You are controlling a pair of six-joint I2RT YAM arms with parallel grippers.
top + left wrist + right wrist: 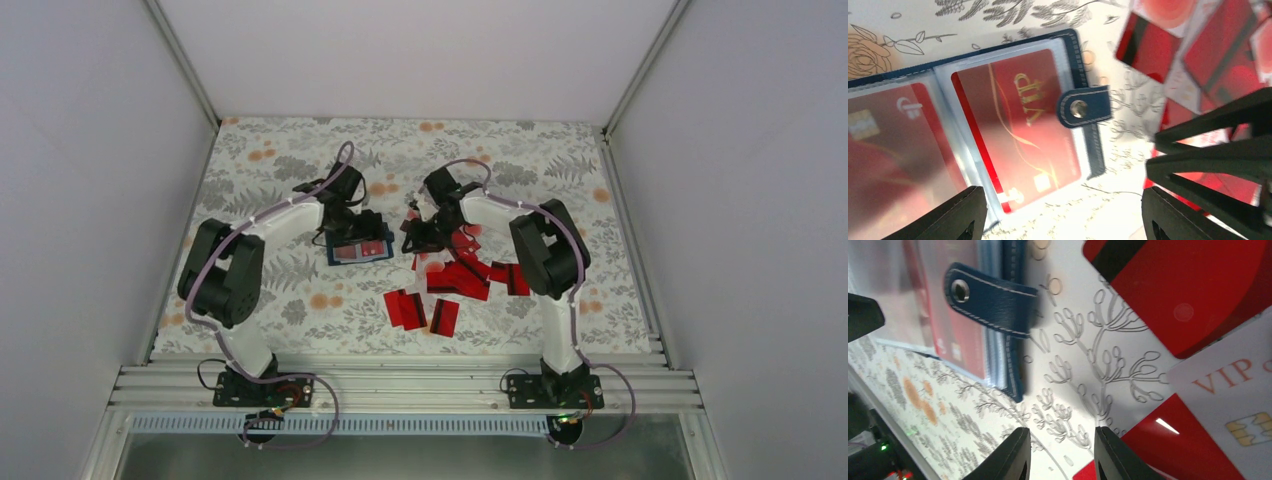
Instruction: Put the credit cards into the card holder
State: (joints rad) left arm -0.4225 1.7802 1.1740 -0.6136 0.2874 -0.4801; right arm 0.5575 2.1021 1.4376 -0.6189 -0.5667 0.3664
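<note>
Glossy plastic credit cards [1193,295]; card holder [1083,107] matt, stitched, leather-like (clear shiny sleeves [998,165]).

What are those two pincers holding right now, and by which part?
Nothing. The left pincer hangs open over the card holder; the right pincer is open and empty too.

Bright even light, blurry wrist close-ups

Bare gap between holder [358,250] and cards [465,281]
</note>
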